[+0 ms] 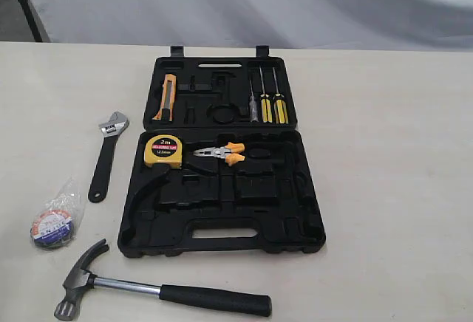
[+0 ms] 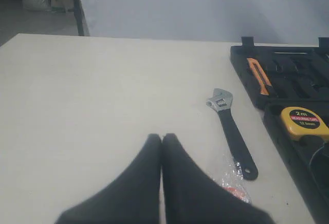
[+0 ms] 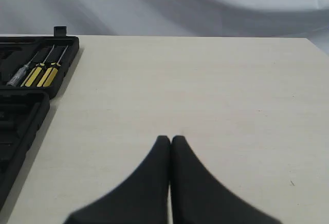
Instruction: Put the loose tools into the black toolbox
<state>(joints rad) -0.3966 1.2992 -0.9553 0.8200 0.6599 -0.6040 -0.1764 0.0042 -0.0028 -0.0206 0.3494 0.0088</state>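
Note:
The black toolbox (image 1: 222,226) lies open mid-table, its handle edge toward the front. Left of it rest the black adjustable wrench (image 1: 103,161) with its silver jaw and the plastic-wrapped tape roll (image 1: 53,224). The claw hammer (image 1: 166,291) lies along the front edge. Neither arm shows in the exterior view. My left gripper (image 2: 162,137) is shut and empty over bare table, the wrench (image 2: 233,131) and a bit of the tape's wrap (image 2: 235,187) off to one side. Beside the toolbox (image 3: 31,106), my right gripper (image 3: 170,139) is shut and empty.
Inside the case sit a yellow tape measure (image 1: 162,151), orange-handled pliers (image 1: 222,153), an orange utility knife (image 1: 167,97) and yellow-handled screwdrivers (image 1: 272,100). Pale tabletop (image 1: 392,152) stretches right of the case. A grey backdrop hangs behind the table.

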